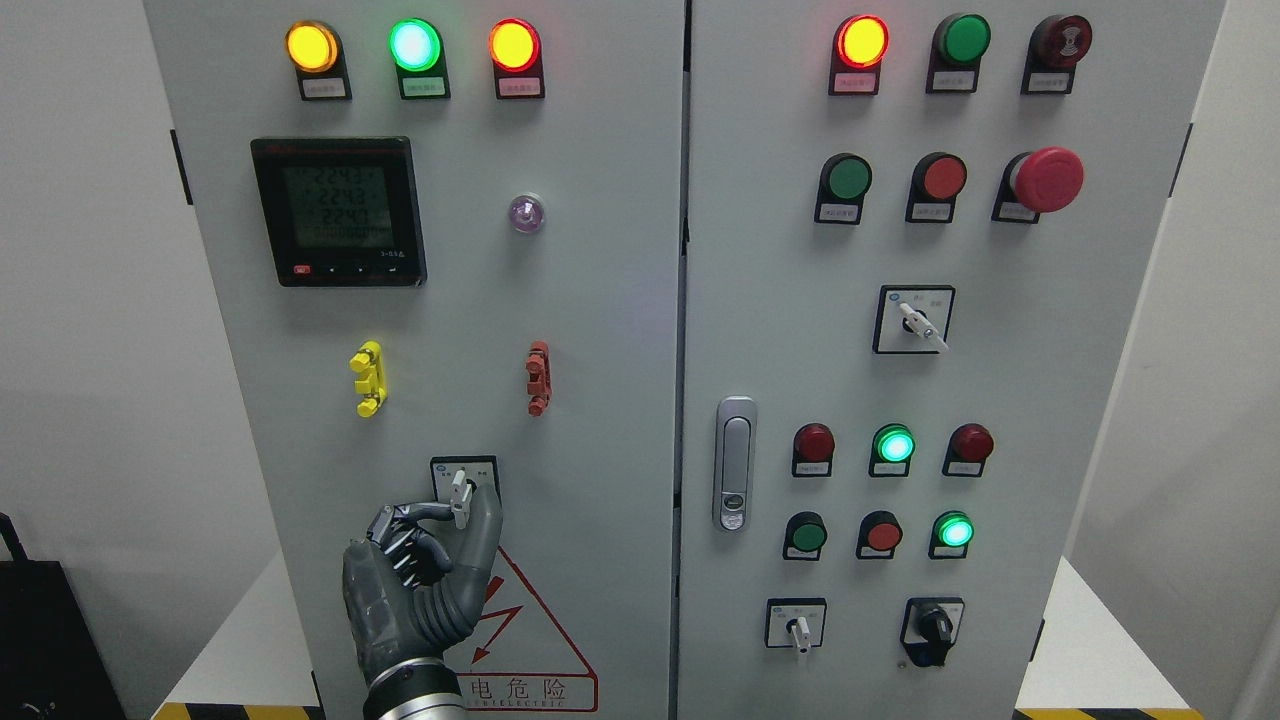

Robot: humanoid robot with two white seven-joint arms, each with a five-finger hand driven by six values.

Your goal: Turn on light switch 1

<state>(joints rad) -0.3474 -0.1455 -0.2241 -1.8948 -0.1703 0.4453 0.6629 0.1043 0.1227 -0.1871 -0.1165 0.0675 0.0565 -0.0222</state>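
1. Head view showed the left hand (425,560) in the lower left of the frame, thumb and forefinger pinching the small white switch lever (460,497) on the left cabinet door (600,330).
2. Lever sat on its square plate, lower middle of that door, just above the red warning triangle (530,640). It stood roughly upright.
3. Judgement: stiff rotary selector with a click stop, small smooth plastic, slippery. Best held across the flat sides near the tip, then twisted.
4. Right hand was out of view.
5. Surface: vertical grey metal doors with lamps, buttons and a meter (338,212) at upper left.
6. Room: plain white walls either side, white ledge at the bottom corners.
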